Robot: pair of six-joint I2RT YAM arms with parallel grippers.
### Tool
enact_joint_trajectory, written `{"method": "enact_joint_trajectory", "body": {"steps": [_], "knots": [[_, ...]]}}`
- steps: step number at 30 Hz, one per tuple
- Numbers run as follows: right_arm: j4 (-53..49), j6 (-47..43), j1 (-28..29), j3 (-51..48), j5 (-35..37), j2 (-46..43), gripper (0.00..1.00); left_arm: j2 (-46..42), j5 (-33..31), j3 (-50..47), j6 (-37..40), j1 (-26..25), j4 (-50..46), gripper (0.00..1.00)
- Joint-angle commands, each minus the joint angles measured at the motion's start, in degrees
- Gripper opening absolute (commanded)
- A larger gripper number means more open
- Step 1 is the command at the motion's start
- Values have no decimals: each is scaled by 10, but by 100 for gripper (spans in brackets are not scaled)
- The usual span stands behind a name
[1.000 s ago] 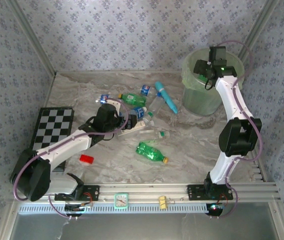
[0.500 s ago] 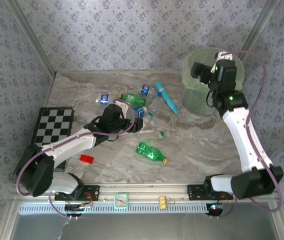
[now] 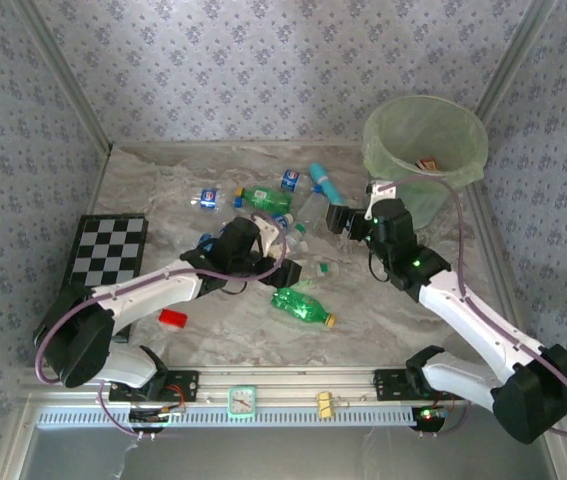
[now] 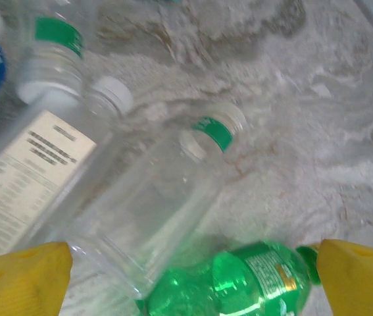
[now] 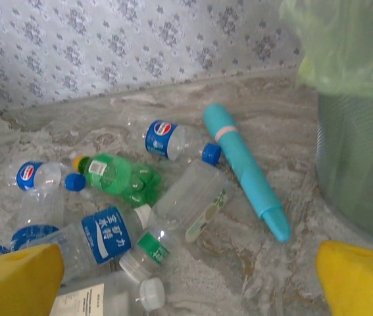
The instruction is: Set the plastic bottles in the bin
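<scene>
Several plastic bottles lie in a loose heap mid-table: a green one [image 3: 303, 306] nearest the front, another green one [image 5: 117, 178] further back, and clear ones with blue labels [image 5: 100, 237]. My left gripper [image 4: 189, 283] hangs open low over a clear bottle with a green neck band [image 4: 150, 210], and the front green bottle [image 4: 239, 283] lies between its yellow fingertips [image 4: 22, 276]. Right of the heap, my right gripper [image 3: 339, 220] is open and holds nothing. The bin [image 3: 425, 150] stands at the back right, and a small orange thing lies inside it.
A teal pen-like tube [image 5: 242, 168] lies between the heap and the bin's wall [image 5: 357, 145]. A red block [image 3: 171, 318] and a checkerboard [image 3: 108, 250] sit at the left. Patterned walls close the table on three sides.
My right arm swung from above the bin across to the right of the heap, still high over the table, its jaws opening wide. My left gripper slid right and forward over the clear and green bottles.
</scene>
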Motion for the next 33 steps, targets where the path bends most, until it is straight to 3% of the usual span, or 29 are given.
{"method": "enact_joint_trajectory", "body": {"steps": [1,12,24,28,33], "knots": [[37,20,3,-5,38,-1,100,20,34,38,32,-25,-64,95],[7,-1,-22,-8,82,-45,100,111,25,133,107,-83,-125,94],[16,34,-69,-51,56,-88,100,183,6,196,199,-133,-227,92],[23,36,-75,-53,50,-86,100,185,-18,194,206,-141,-235,93],[20,35,-76,-54,47,-85,100,196,-106,196,223,-142,-258,94]]}}
